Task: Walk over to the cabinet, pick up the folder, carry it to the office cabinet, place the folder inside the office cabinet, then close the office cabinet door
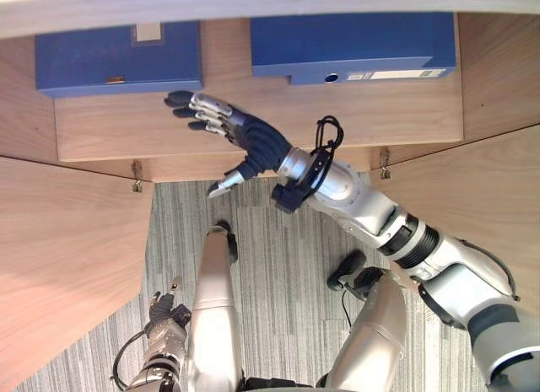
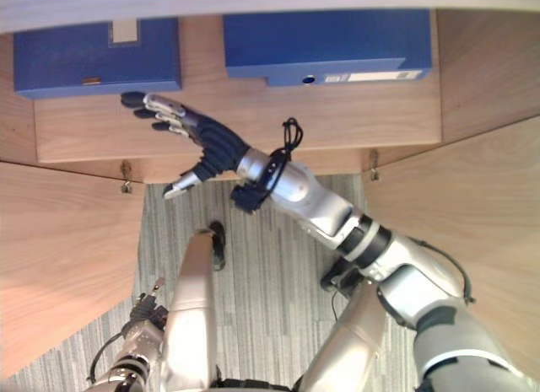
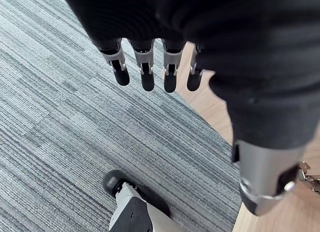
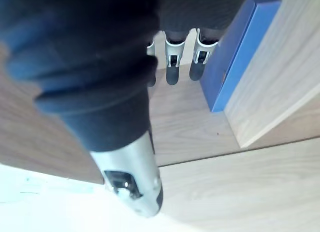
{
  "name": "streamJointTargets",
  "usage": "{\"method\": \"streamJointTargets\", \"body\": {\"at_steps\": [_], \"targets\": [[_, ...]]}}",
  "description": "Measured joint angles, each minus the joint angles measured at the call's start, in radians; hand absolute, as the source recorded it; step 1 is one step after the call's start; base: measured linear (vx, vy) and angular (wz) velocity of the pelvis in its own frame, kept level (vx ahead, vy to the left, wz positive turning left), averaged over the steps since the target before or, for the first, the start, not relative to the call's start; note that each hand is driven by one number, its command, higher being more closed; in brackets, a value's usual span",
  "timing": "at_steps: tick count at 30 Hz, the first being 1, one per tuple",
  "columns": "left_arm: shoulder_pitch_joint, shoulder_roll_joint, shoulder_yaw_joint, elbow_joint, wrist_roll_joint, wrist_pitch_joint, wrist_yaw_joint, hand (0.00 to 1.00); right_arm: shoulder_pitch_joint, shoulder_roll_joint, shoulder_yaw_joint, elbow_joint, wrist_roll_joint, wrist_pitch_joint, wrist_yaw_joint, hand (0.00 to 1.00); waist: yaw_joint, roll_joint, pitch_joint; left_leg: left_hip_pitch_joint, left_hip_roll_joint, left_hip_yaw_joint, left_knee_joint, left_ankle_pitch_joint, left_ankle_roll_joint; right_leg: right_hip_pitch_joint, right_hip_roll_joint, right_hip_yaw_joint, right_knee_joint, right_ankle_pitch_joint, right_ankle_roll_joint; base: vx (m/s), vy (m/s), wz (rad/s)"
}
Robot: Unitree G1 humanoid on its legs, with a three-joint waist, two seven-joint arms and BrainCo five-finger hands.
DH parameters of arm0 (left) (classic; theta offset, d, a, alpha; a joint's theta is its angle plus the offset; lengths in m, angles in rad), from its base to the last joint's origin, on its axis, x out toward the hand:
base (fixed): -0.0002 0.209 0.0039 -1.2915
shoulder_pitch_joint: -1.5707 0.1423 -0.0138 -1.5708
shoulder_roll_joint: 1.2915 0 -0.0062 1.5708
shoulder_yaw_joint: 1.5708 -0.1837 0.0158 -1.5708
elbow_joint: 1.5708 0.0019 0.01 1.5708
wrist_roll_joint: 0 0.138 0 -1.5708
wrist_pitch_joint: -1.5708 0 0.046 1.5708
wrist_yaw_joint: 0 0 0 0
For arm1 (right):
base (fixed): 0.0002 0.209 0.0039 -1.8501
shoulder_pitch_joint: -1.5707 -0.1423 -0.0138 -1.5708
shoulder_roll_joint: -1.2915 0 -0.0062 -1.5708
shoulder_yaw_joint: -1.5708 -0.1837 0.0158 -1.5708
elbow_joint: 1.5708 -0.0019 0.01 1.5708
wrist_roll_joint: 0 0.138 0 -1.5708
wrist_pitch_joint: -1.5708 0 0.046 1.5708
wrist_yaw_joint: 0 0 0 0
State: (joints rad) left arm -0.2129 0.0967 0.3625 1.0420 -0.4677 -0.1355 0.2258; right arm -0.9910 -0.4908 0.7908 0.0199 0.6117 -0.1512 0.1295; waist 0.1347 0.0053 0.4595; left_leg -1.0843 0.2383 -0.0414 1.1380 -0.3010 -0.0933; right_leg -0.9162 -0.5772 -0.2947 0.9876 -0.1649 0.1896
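Right hand (image 1: 245, 141) is empty, fingers spread, just beside a blue folder (image 1: 118, 59) on the cabinet shelf (image 1: 253, 118) — it looks put away; left hand (image 1: 164, 312) hangs loose, low down. Both doors (image 1: 67, 257) stand open — closing them is the job still to do.

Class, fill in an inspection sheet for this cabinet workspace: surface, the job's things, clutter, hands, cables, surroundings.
surface: wooden cabinet shelf, bare between and in front of the folders.
job's things: left blue folder and right blue folder lie on the shelf, apart from each other.
clutter: nothing seen.
hands: right hand open, fingers straight, reaching at the left blue folder, contact unclear; left hand open, hanging low over the carpet.
cables: black cables on the robot's own arms.
surroundings: grey striped carpet; left door and right door stand open.
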Motion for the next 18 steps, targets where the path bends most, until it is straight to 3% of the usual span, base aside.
{"method": "streamJointTargets", "body": {"at_steps": [5,8,11,14,18], "targets": [[0.002,0.008,-0.003,0.027,0.005,-0.005,-0.001,0.00,0.004,0.053,-0.003,0.083,-0.005,-0.005,-0.009,0.00,0.019,0.000,0.000,0.000,-0.003,0.001,-0.001,-0.002,-0.004,0.000,0.003,0.000,-0.007,-0.001,0.003,0.00,0.005,-0.01],[0.002,-0.001,-0.006,0.028,0.004,-0.012,0.001,0.00,0.003,0.194,-0.103,0.281,-0.006,-0.007,-0.105,0.00,0.037,0.000,0.000,-0.003,-0.010,-0.001,-0.001,0.001,0.001,0.000,-0.001,-0.001,-0.008,0.003,0.001,0.02,0.010,0.04],[0.002,-0.012,-0.006,0.028,-0.004,-0.013,0.011,0.00,-0.010,0.254,-0.191,0.387,-0.008,-0.007,-0.169,0.00,0.049,0.001,0.000,-0.003,-0.015,-0.001,-0.002,0.001,0.001,0.006,-0.008,-0.005,-0.011,0.005,0.003,0.04,0.015,0.07],[0.001,-0.015,-0.007,0.026,-0.005,-0.013,0.012,0.00,-0.031,0.278,-0.239,0.457,-0.012,-0.006,-0.213,0.00,0.050,0.002,0.001,-0.003,-0.020,-0.002,-0.001,0.001,0.001,0.015,-0.014,-0.009,-0.014,0.007,0.006,0.04,0.021,0.08],[-0.001,-0.018,-0.007,0.009,-0.013,-0.014,0.014,0.00,-0.081,0.282,-0.261,0.529,-0.103,0.010,-0.273,0.00,0.050,0.004,0.001,-0.004,-0.025,-0.001,0.000,0.000,0.001,0.018,-0.018,-0.010,-0.022,0.011,0.013,0.01,0.010,0.02]]}}
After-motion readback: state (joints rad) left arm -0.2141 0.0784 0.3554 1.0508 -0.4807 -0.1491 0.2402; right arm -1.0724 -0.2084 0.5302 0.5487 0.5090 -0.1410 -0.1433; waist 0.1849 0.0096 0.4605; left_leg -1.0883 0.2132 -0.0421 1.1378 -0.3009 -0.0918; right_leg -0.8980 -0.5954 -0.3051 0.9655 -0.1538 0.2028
